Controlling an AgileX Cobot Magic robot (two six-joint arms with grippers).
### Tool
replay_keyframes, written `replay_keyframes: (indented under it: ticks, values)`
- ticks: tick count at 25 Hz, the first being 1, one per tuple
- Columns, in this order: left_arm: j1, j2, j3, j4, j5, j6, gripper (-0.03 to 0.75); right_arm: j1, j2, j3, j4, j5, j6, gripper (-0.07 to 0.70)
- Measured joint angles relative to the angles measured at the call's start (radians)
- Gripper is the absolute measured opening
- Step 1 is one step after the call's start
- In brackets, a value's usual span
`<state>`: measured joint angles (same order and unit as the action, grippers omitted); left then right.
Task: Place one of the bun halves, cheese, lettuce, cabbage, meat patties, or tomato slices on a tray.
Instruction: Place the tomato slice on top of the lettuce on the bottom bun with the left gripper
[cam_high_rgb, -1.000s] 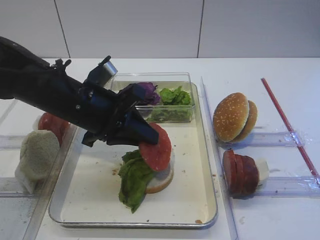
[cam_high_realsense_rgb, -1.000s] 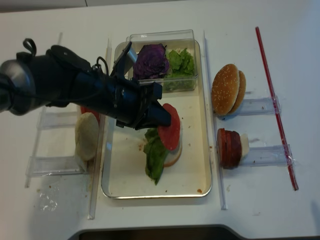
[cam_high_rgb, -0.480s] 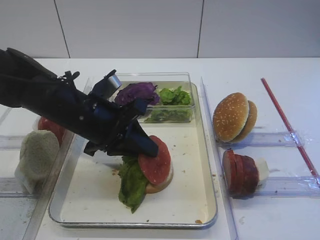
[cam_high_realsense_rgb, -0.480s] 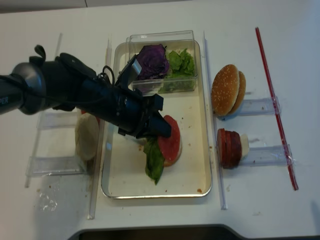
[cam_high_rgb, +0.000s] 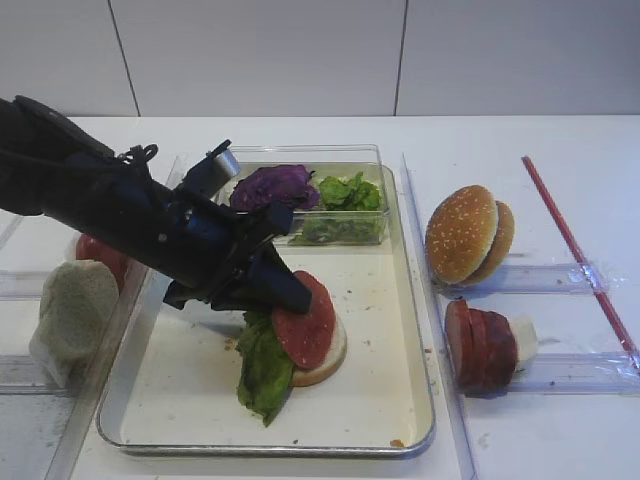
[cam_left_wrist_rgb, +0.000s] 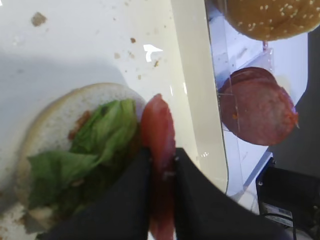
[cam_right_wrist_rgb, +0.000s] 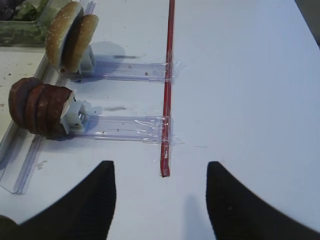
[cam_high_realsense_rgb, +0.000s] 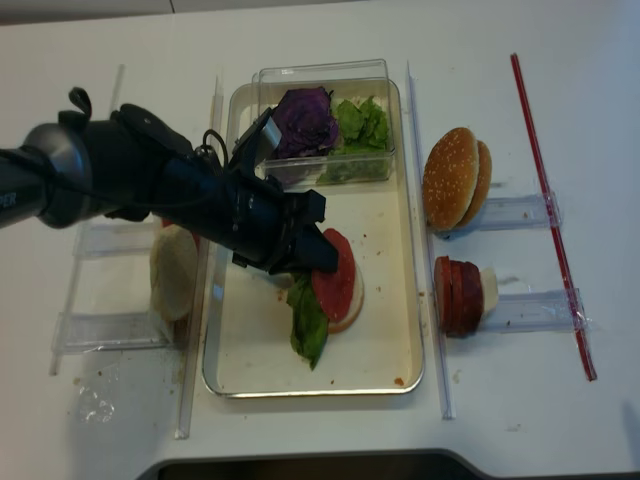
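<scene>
Left gripper (cam_left_wrist_rgb: 161, 175) jaws pinch the tomato slice (cam_left_wrist_rgb: 158, 131) on edge, tilted just above the lettuce (cam_left_wrist_rgb: 102, 134) and bun half (cam_left_wrist_rgb: 55, 120), probably to lay it flat. Right gripper (cam_right_wrist_rgb: 159, 197) jaws stand apart, empty.

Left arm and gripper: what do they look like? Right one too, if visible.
Left arm: bulky, all matte black, thin black cables looped on top, grey camera block near the wrist. Left gripper: black, flat tapered fingers. Right gripper: only two black, rounded, tapering finger silhouettes. White letters "PER" legible on the left arm.

A lab test bench rather than a kitchen: bare white counter (cam_high_rgb: 500, 140), plain panelled wall (cam_high_rgb: 300, 55), clear acrylic holders (cam_right_wrist_rgb: 125, 70) taped down, a red rod (cam_right_wrist_rgb: 167, 90) right of the fingers.
</scene>
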<state>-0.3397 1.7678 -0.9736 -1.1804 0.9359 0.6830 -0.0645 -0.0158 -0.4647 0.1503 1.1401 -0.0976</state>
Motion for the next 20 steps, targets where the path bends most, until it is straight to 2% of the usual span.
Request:
replay_keyframes:
  ticks: [3,5,10,12,14,20]
  values:
    - [0.000,0.000,0.000,0.008,0.000,0.010,0.063,0.000,0.000,0.000,0.000,0.000,0.000,0.424]
    - [0.000,0.000,0.000,0.011,0.000,0.022,0.108,0.000,0.000,0.000,0.000,0.002,0.000,0.423]
    - [0.000,0.000,0.000,0.012,0.000,0.041,0.382,0.000,0.000,0.000,0.000,0.002,0.000,0.423]
    - [0.000,0.000,0.000,0.012,0.000,0.045,0.445,0.000,0.000,0.000,0.000,0.002,0.000,0.423]
    - [0.000,0.000,0.000,0.000,0.000,0.052,0.472,0.000,0.000,0.000,0.000,0.002,0.000,0.422]
    - [0.000,0.002,-0.037,-0.005,0.000,0.058,0.485,0.000,0.000,0.000,0.000,0.002,0.000,0.422]
